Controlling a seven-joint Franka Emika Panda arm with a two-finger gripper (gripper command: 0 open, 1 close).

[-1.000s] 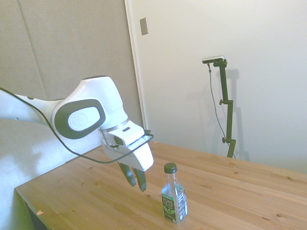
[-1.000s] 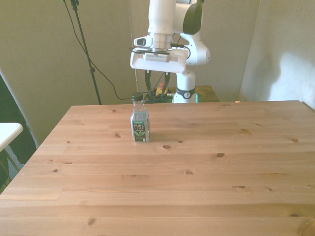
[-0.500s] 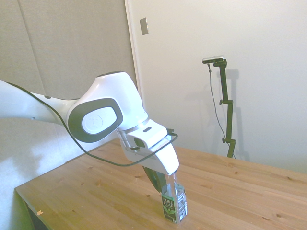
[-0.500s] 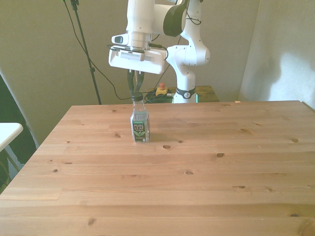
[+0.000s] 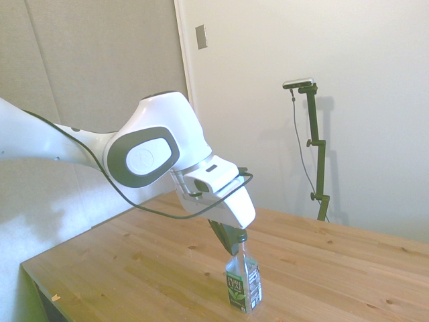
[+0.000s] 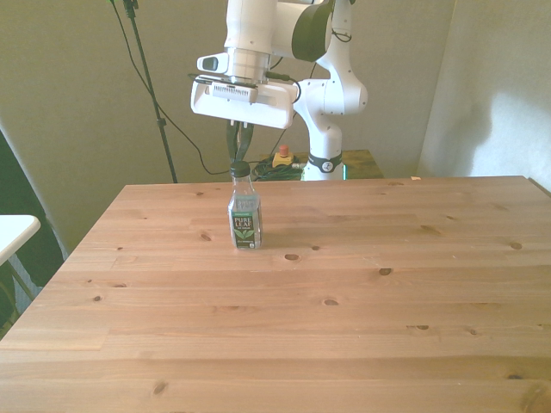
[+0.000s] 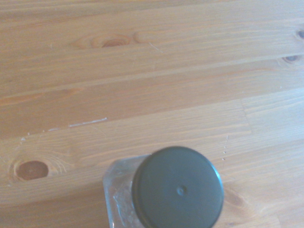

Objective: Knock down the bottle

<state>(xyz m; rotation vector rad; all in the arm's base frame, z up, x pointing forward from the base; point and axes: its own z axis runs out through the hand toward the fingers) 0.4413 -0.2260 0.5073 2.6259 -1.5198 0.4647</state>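
The bottle (image 5: 244, 284) stands upright on the wooden table (image 5: 134, 268); it is clear, with a dark green-and-white label and a dark green cap (image 6: 239, 169). In the front view the bottle (image 6: 244, 220) is left of the table's middle, toward the far edge. My gripper (image 5: 234, 243) hangs right at the bottle's top, fingertips at cap height and partly covering the cap in the side view. The gripper (image 6: 238, 157) looks shut, with nothing held. From the wrist view, the cap (image 7: 176, 187) appears close below, round and dark.
The table's far edge (image 6: 344, 182) lies just behind the bottle. A white surface (image 6: 13, 231) shows beyond the table at the front view's left. Bare wood (image 6: 362, 301) stretches toward the front view's right and near side.
My gripper swung from beside the bottle to its cap, then lifted slightly. The bottle still stands upright in the same spot.
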